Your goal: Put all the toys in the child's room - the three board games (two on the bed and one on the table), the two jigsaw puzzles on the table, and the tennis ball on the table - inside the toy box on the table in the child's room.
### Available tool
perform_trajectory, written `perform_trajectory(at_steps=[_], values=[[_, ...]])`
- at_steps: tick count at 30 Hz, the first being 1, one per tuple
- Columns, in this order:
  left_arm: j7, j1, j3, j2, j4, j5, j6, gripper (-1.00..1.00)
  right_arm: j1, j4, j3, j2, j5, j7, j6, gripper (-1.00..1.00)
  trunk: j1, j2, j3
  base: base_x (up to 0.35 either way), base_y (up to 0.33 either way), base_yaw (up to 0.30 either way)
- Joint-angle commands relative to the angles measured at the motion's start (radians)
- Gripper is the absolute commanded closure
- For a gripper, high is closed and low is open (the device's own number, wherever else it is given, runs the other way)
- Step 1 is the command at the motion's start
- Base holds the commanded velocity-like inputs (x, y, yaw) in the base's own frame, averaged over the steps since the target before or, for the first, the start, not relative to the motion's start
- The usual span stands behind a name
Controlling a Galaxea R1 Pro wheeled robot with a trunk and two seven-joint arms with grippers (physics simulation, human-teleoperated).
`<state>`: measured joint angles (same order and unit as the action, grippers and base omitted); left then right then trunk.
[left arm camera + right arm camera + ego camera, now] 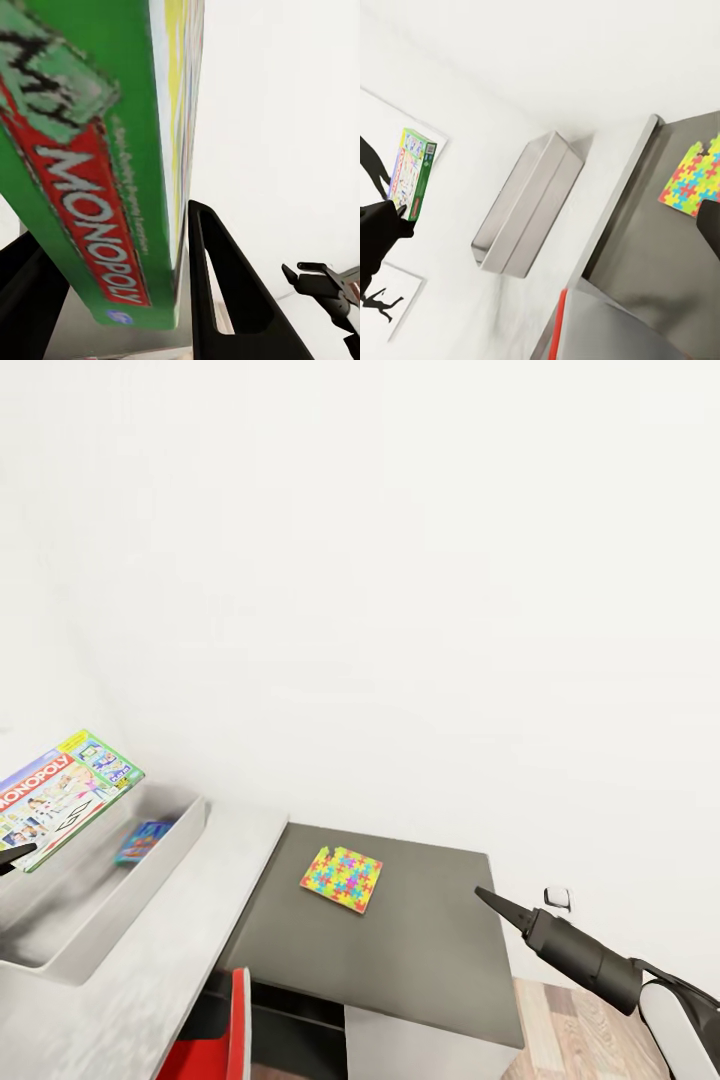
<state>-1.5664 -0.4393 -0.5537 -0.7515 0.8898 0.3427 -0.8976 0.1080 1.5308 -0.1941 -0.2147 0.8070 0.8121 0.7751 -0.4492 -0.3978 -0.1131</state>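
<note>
One Monopoly box (62, 796), white face with a green and red border, is clamped in the left gripper (112, 300) above the toy box (150, 880), tilted, long axis rising away from the gripper. Right gripper (490, 900) hovers over the dark grey top (430, 950) near a jigsaw puzzle (341, 878); its jaw state cannot be told.

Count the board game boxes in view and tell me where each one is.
2. The white Monopoly box is held in the left hand over the grey bin; a blue box lies inside it. Others may be hidden.
</note>
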Motion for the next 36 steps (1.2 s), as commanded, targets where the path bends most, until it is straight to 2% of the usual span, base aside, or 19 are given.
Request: perform_trajectory(at_steps=[1, 36], values=[[-0.004, -0.001, 0.0, 0.0, 0.0, -0.001, -0.01, 1.0, 0.001, 0.0, -0.001, 0.0, 0.003, 0.001, 0.006, -1.0, -0.001, -0.002, -0.002, 0.095, 0.0, 0.0], [-0.004, -0.001, 0.0, -0.001, -0.004, -0.004, -0.014, 1.0, 0.001, 0.0, -0.006, 0.0, 0.003, -0.001, 0.005, -1.0, -0.001, -0.002, -0.002, 0.008, 0.0, 0.0]])
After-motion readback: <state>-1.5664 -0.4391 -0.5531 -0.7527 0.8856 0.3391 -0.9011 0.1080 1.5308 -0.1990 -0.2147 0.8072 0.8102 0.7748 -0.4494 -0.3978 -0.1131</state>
